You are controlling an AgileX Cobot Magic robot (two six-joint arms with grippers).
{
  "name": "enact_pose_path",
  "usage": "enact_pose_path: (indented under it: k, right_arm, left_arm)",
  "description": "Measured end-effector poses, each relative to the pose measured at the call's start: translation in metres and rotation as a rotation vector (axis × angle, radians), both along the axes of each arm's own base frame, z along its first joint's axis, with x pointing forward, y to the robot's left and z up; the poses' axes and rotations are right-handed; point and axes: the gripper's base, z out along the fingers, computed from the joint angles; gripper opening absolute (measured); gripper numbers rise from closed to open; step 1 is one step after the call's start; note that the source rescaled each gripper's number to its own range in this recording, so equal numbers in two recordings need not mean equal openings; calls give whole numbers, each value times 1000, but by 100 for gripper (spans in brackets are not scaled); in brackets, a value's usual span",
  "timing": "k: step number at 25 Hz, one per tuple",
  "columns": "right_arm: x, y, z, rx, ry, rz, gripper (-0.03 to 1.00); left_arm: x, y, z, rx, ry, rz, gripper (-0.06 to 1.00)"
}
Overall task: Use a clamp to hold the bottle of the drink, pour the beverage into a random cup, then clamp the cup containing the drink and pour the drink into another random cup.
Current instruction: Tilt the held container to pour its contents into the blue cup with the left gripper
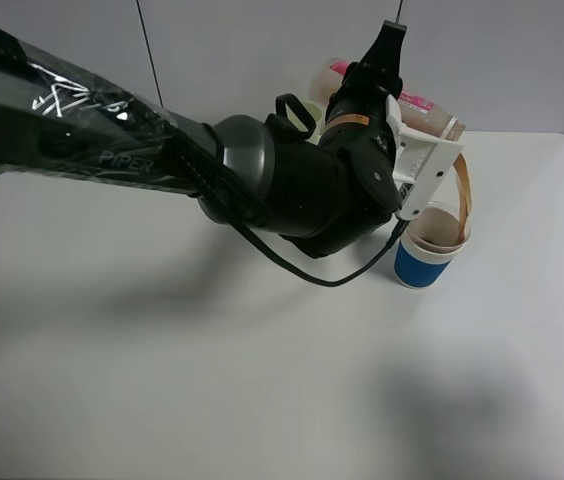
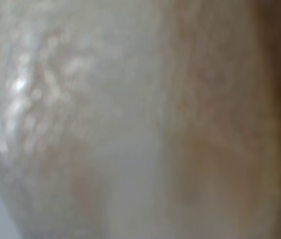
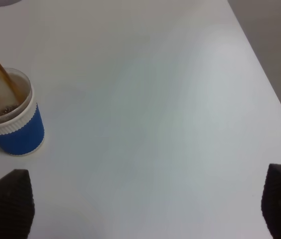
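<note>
My left gripper [image 1: 394,95], on the glossy black arm, is shut on the clear bottle [image 1: 430,113], which lies tipped with its neck to the right. A thin brown stream of beverage [image 1: 465,190] falls from the neck into the blue-sleeved cup [image 1: 425,256] standing upright on the white table. The left wrist view is filled by the blurred bottle [image 2: 105,124], with brown liquid [image 2: 280,99] on one side. In the right wrist view the cup [image 3: 18,132] takes the stream [image 3: 1,74]. My right gripper [image 3: 140,204] is open and empty, away from the cup.
The left arm [image 1: 262,180] reaches across the table's middle and hides what stands behind it. A sliver of a pale object [image 1: 314,108] shows behind the arm. The table's right edge [image 3: 265,84] runs close by. A thin cable [image 1: 148,50] hangs at the back.
</note>
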Motion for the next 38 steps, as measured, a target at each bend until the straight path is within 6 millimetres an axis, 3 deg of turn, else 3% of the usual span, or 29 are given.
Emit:
enact_pose_path:
  k: [38]
  right_arm:
    - [0,0,0,0,0,0,73]
  left_arm:
    - [0,1,8,189,-120,6,0]
